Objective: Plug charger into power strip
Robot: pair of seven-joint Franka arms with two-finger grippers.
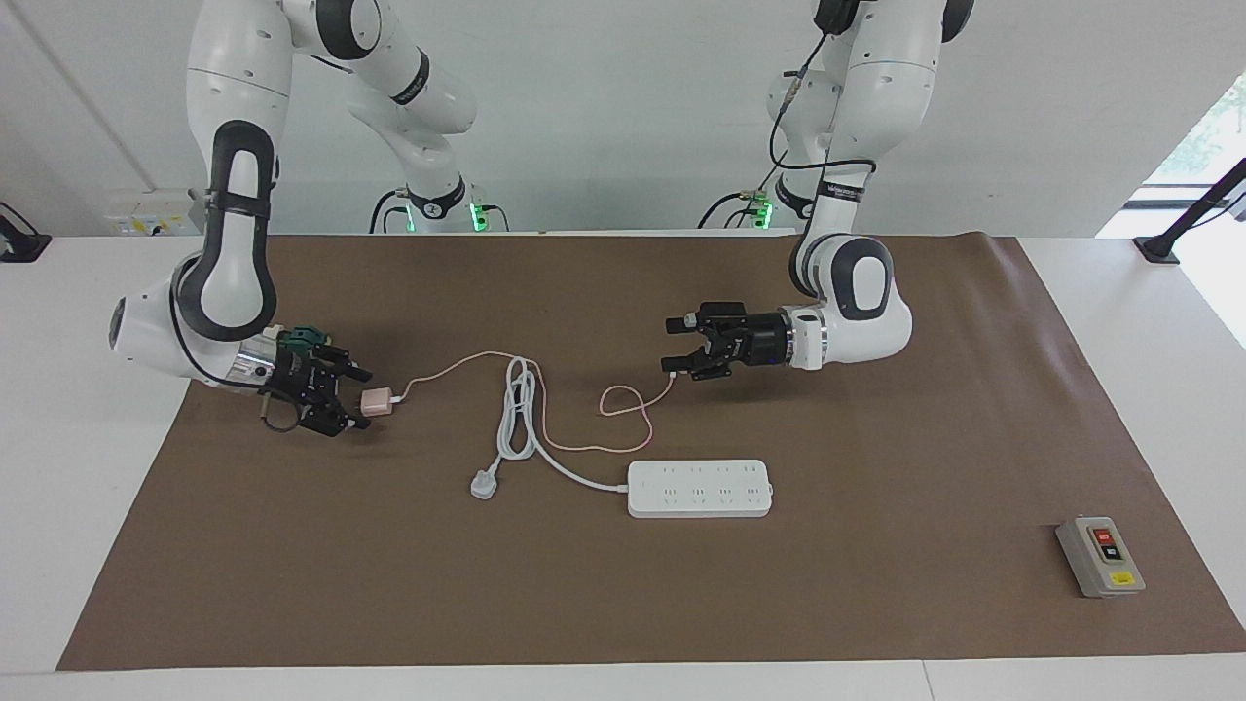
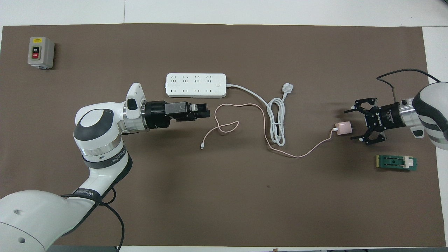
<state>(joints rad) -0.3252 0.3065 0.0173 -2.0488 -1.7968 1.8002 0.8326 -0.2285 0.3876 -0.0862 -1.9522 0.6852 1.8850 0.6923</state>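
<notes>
I work in a robotics lab. My two white arms (image 1: 234, 195) are mounted at the edge of a white worktop (image 1: 58, 389) covered by a plain brown mat (image 1: 876, 584), against a bare white wall. At the mat's 5 o'clock corner in the facing view sits a grey switch box (image 1: 1100, 557) with red and black buttons.

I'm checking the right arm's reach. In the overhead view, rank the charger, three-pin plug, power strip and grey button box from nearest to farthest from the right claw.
From the right claw, which is open:
1. Charger, lying right at its fingertips.
2. Three-pin plug, toward mid-table.
3. Power strip, toward the left arm's end.
4. Grey button box, at the left arm's end, farthest from the robots.
</notes>
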